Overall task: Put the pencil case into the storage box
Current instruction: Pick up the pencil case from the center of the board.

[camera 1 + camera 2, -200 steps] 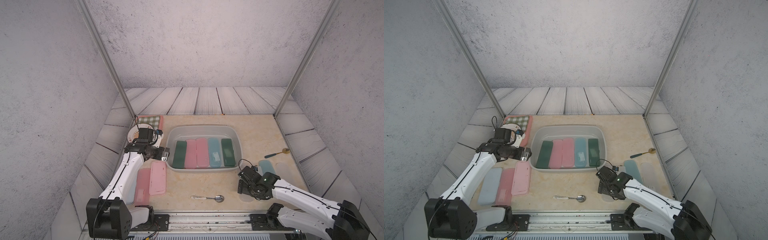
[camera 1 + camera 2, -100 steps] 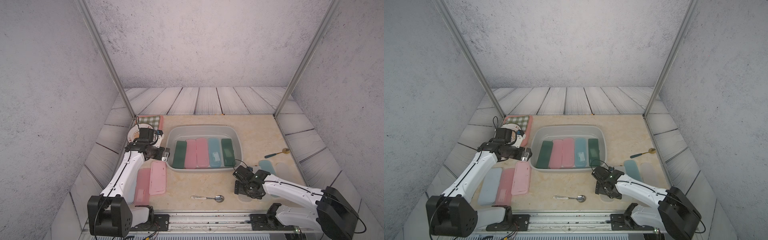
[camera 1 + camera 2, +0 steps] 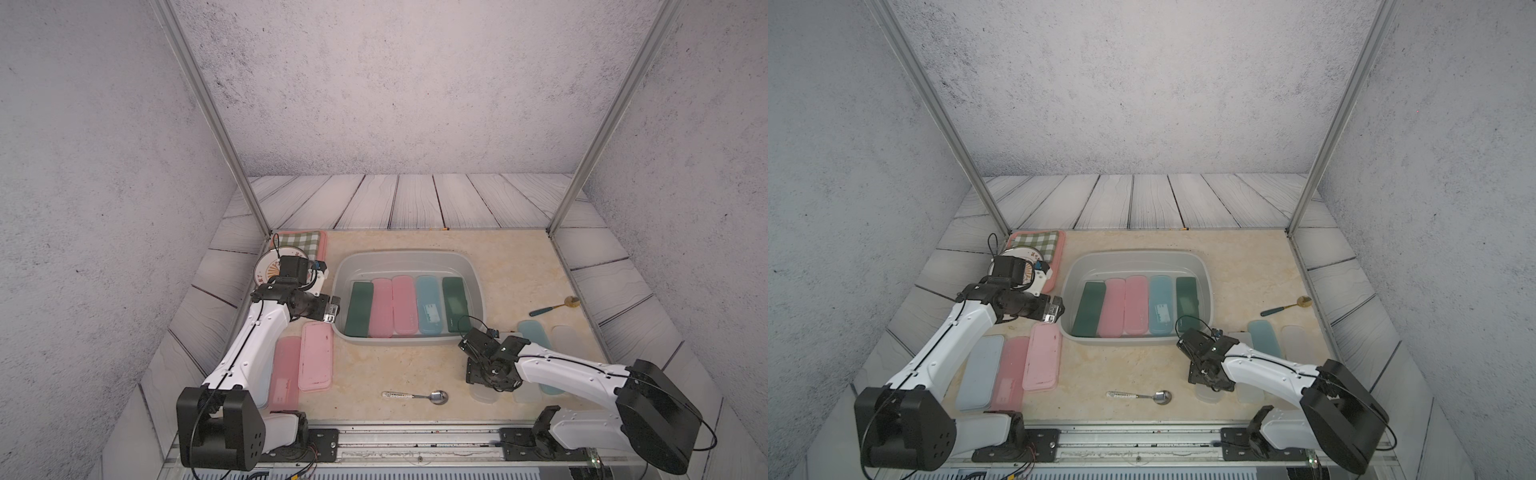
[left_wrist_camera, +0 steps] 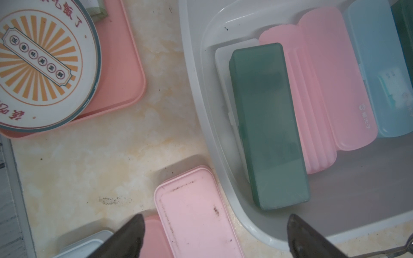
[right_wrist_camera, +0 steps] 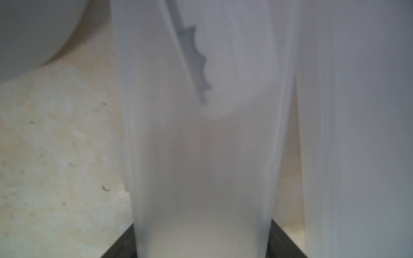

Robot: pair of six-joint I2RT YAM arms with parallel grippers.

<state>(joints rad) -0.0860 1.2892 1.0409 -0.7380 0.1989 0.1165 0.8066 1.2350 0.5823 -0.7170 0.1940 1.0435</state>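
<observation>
Right gripper (image 3: 478, 376) straddles frosted pencil case (image 5: 201, 156), which lies on table (image 3: 374, 365) just right-front of storage box (image 3: 409, 257). Likely set to lift it in. Jaws sit close along both long sides; clamped or not, cannot tell. Left gripper (image 4: 214, 241) spread wide, empty, at box's left rim, seemingly idle. Count: six cases (image 3: 405, 305) in box, three left of box, four right of box including frosted one. Two spoons (image 3: 415, 395).
</observation>
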